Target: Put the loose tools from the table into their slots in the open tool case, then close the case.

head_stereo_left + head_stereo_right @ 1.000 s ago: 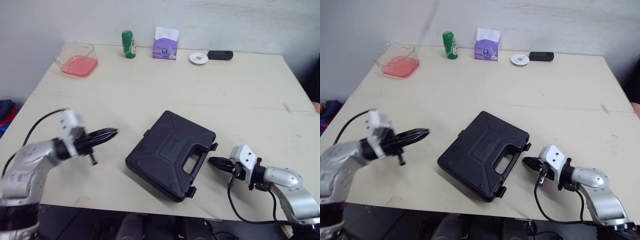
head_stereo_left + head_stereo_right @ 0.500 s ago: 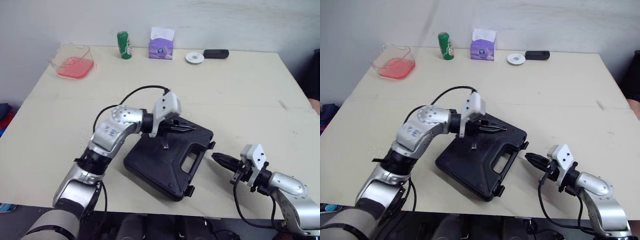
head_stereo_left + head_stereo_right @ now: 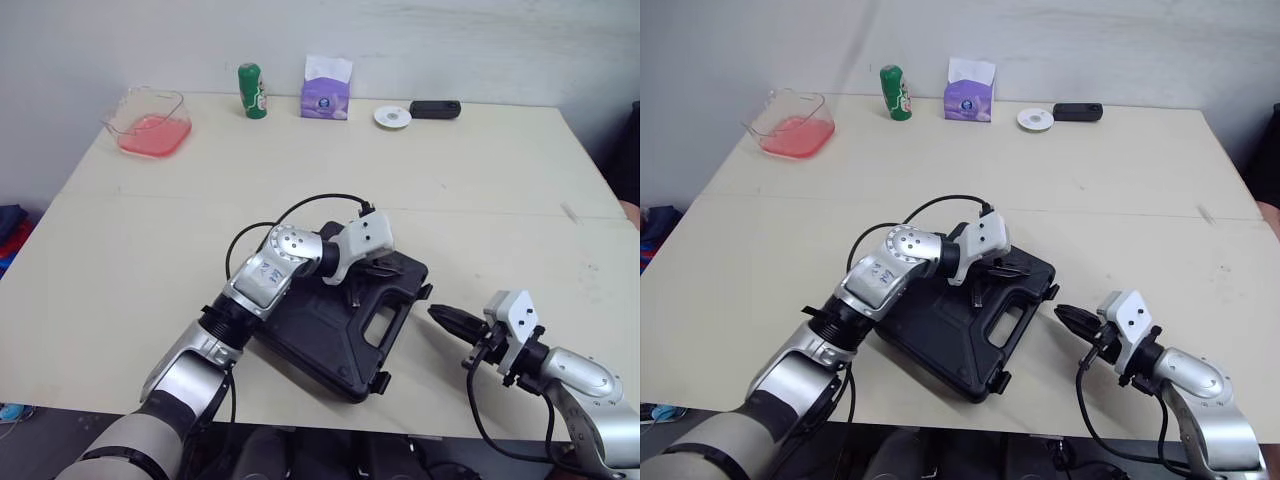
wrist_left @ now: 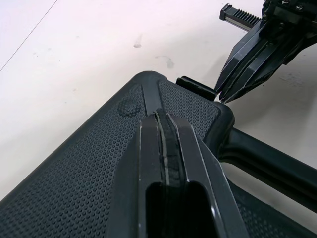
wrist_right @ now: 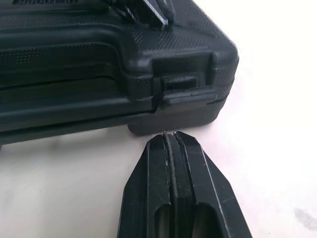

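Note:
The black tool case (image 3: 320,330) lies closed near the table's front edge, handle toward my right arm. My left gripper (image 3: 385,270) is shut and empty, its tips resting on the lid near the handle-side corner, as the left wrist view (image 4: 166,119) shows. My right gripper (image 3: 437,314) is shut and empty, low over the table just right of the case. In the right wrist view its tips (image 5: 171,136) point at a side latch (image 5: 181,89) of the case, a short gap away. No loose tools are visible on the table.
Along the far table edge stand a clear container with pink contents (image 3: 150,122), a green bottle (image 3: 249,90), a purple tissue pack (image 3: 327,88), a white disc (image 3: 392,117) and a black device (image 3: 435,109). The table's front edge runs close below the case.
My left arm has swung from the table's left side across onto the case lid. My right gripper has stayed by the case's right side, drawn back slightly.

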